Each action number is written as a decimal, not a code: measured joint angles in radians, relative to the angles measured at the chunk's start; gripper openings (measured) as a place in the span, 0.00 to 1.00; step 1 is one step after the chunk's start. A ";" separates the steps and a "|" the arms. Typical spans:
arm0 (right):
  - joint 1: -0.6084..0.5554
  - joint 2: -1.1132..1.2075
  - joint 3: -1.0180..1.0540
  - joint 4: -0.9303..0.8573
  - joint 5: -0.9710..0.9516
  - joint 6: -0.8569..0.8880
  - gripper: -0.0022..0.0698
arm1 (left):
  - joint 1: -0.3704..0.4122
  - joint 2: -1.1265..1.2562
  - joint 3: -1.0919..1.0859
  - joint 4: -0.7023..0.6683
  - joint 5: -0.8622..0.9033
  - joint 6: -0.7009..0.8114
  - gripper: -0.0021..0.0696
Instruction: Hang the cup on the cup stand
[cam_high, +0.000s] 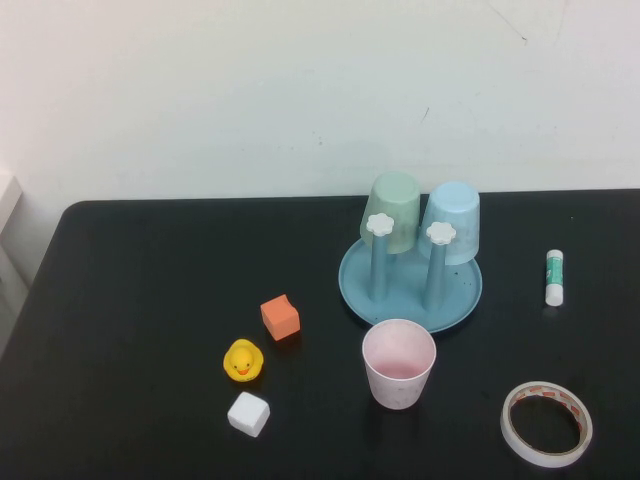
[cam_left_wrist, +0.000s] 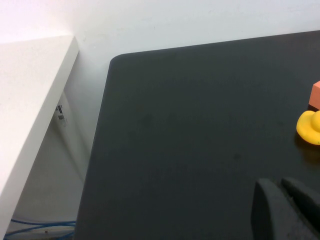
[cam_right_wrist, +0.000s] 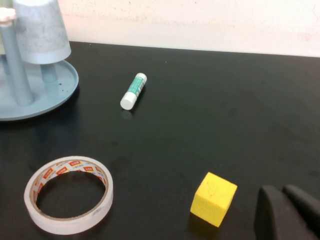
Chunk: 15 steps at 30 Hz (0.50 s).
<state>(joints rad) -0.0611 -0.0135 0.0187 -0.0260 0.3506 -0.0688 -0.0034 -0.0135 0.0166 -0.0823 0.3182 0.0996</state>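
The pale pink cup (cam_high: 399, 363) stands upright, mouth up, on the black table just in front of the blue-teal cup stand (cam_high: 462, 296). Two front pegs with white flower caps (cam_high: 379, 225) are bare. A pale green cup (cam_high: 395, 210) and a light blue cup (cam_high: 451, 220) hang upside down on the back pegs. Neither gripper shows in the high view. My left gripper (cam_left_wrist: 277, 184) is shut and empty over the table's left part. My right gripper (cam_right_wrist: 281, 190) is shut and empty over the right part. The pink cup is out of both wrist views.
An orange block (cam_high: 281, 317), a yellow duck (cam_high: 242, 360) and a white cube (cam_high: 248, 413) lie to the left. A glue stick (cam_high: 554, 277) and a tape roll (cam_high: 546, 423) lie to the right. A yellow cube (cam_right_wrist: 213, 199) sits close to my right gripper.
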 joint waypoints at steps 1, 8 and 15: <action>0.000 0.000 0.000 0.000 0.000 0.000 0.03 | 0.000 0.000 0.000 0.000 0.000 0.000 0.03; 0.000 0.000 0.000 0.000 0.000 0.000 0.03 | 0.000 0.000 0.000 0.000 0.000 0.000 0.03; 0.000 0.000 0.000 -0.036 0.000 0.000 0.03 | 0.000 0.000 0.000 0.000 0.000 0.000 0.03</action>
<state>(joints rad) -0.0611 -0.0135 0.0187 -0.0618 0.3506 -0.0688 -0.0034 -0.0135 0.0166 -0.0823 0.3182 0.0996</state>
